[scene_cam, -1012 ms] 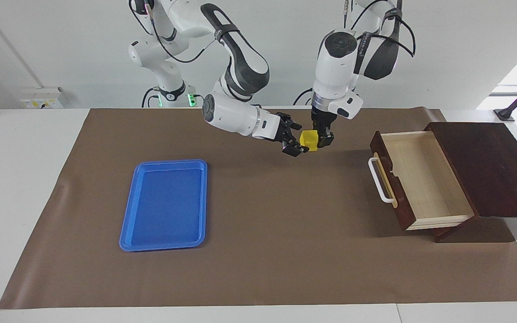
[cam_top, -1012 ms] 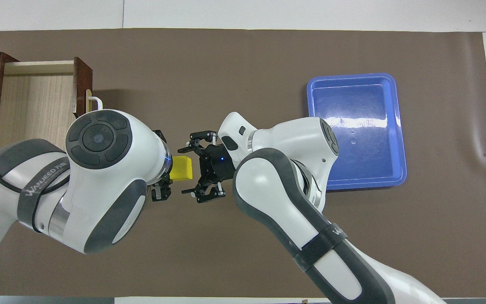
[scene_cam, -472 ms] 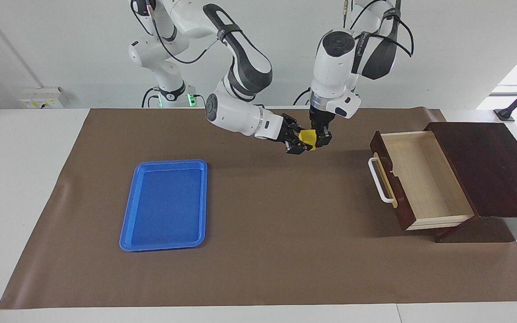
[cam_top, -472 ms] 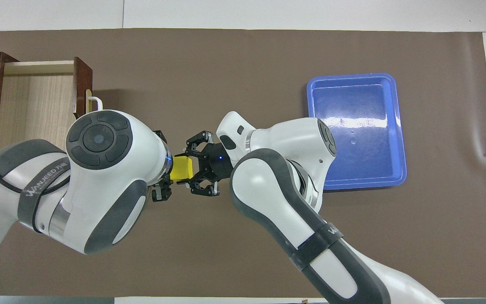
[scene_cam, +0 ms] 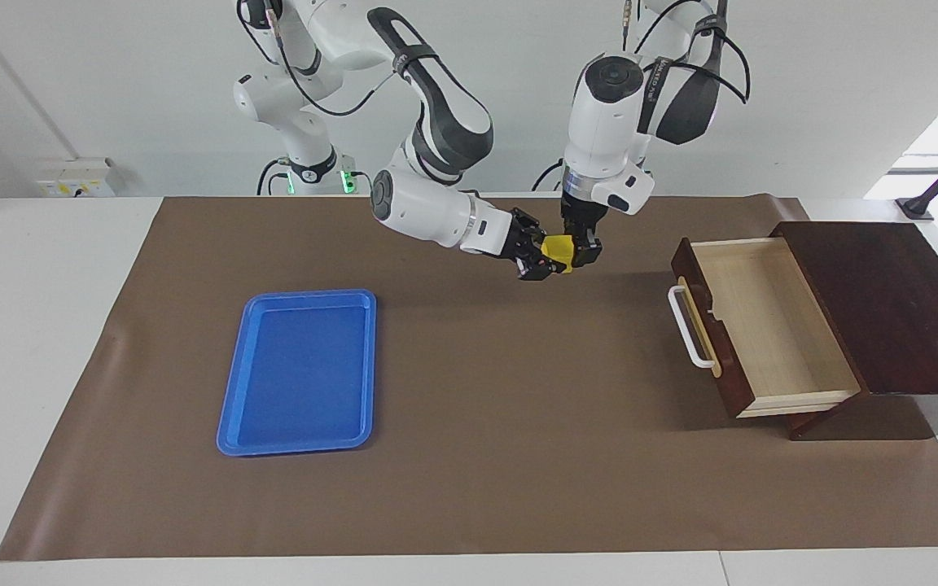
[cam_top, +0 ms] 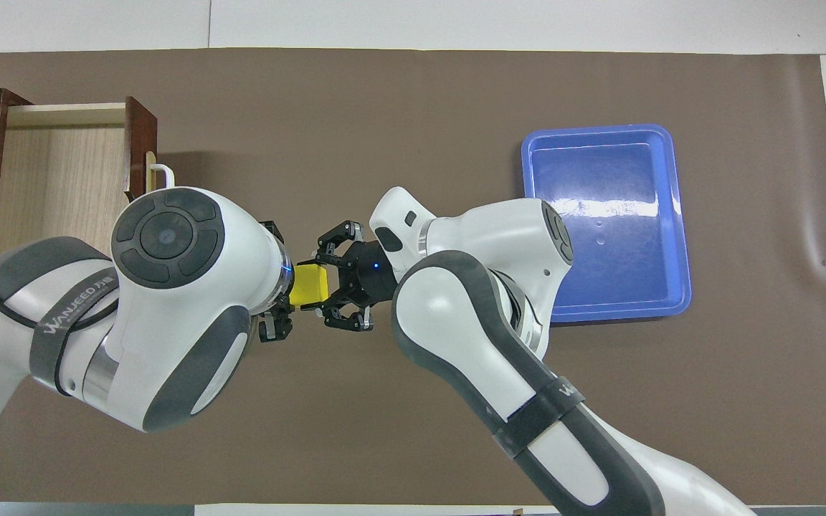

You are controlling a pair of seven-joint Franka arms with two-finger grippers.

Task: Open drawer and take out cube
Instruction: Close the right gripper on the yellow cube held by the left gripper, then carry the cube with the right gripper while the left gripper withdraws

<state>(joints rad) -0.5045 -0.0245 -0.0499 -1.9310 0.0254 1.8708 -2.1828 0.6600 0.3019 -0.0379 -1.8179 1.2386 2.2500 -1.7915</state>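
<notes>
Facing view: the cube (scene_cam: 559, 251) is held in the air above the brown mat (scene_cam: 469, 488), over the strip of mat nearest the robots and about midway between the two ends of the table. The left gripper (scene_cam: 582, 252) comes down on it from above and is clamped on the cube. The right gripper (scene_cam: 548, 262) reaches in sideways from the right arm's end and is also clamped on the cube, so both grippers grip it at once. The drawer (scene_cam: 762, 325) stands pulled out of the box (scene_cam: 892, 309) at the left arm's end of the table; its pale interior is exposed and its white handle (scene_cam: 687, 328) faces the middle of the table. The tray (scene_cam: 300, 370) lies flat on the mat toward the right arm's end, well apart from the cube. Overhead view: the cube (cam_top: 310, 284) shows as a yellow block between the two wrists. The left gripper (cam_top: 278, 287) is largely hidden under its own arm. The right gripper (cam_top: 321, 283) has its fingers (cam_top: 326, 258) closed against the cube's sides. The drawer (cam_top: 62, 179) shows its open pale floor at the left arm's end. The tray (cam_top: 678, 229) lies at the right arm's end, partly covered by the right arm.
</notes>
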